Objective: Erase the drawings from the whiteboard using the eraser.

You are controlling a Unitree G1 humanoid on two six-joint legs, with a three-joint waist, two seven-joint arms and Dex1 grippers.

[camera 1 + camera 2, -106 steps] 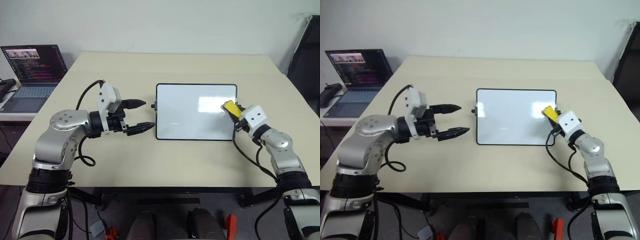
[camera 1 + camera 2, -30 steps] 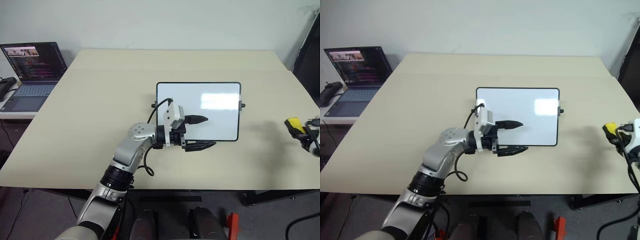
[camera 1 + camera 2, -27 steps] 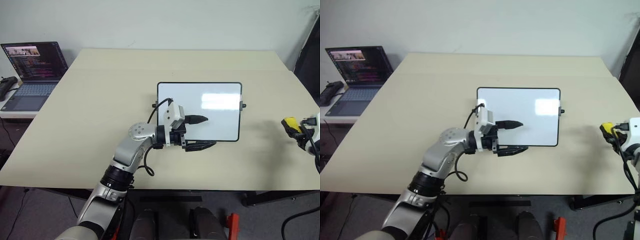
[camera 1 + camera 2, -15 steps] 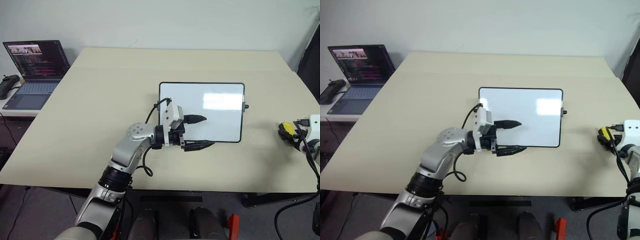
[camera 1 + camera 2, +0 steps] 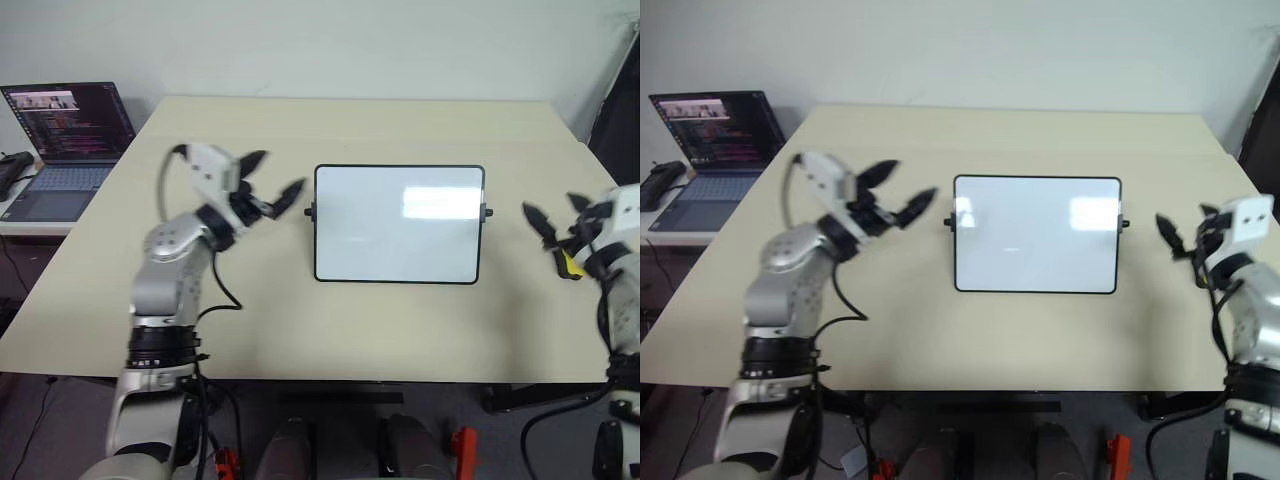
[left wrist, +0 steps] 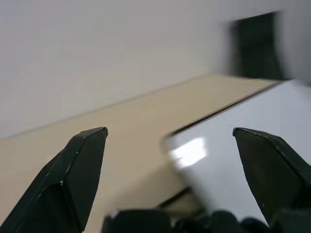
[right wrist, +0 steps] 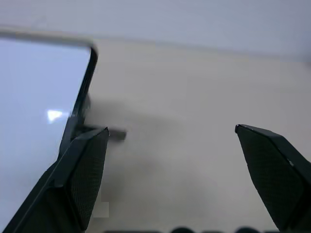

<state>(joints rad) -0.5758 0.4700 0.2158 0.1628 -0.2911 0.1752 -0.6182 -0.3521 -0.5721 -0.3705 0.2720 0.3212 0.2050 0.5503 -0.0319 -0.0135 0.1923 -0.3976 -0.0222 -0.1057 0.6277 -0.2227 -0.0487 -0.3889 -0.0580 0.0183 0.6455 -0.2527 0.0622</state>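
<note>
Since a second ago your left end effector (image 5: 268, 180) has swung off the whiteboard (image 5: 400, 225) to hang just beside its left edge, fingers spread wide and empty. Your right end effector (image 5: 553, 212), which was clamped on the eraser (image 5: 570, 264), now stands wide open too; a sliver of yellow shows below it in the left eye view, near the desk's (image 5: 300, 320) right edge, so I judge the eraser has been let go there, well apart from the board.

No blue strokes can be made out on the white surface from the head views, so the wiping looks finished, though faint marks could be too small to tell. To close this step well, lift your right arm straight clear so the open fingers do not nudge the eraser off the desk, and keep your left arm off the board's frame and side knob.

No containers are on the desk; a laptop (image 5: 65, 140) sits on a side table at far left.
</note>
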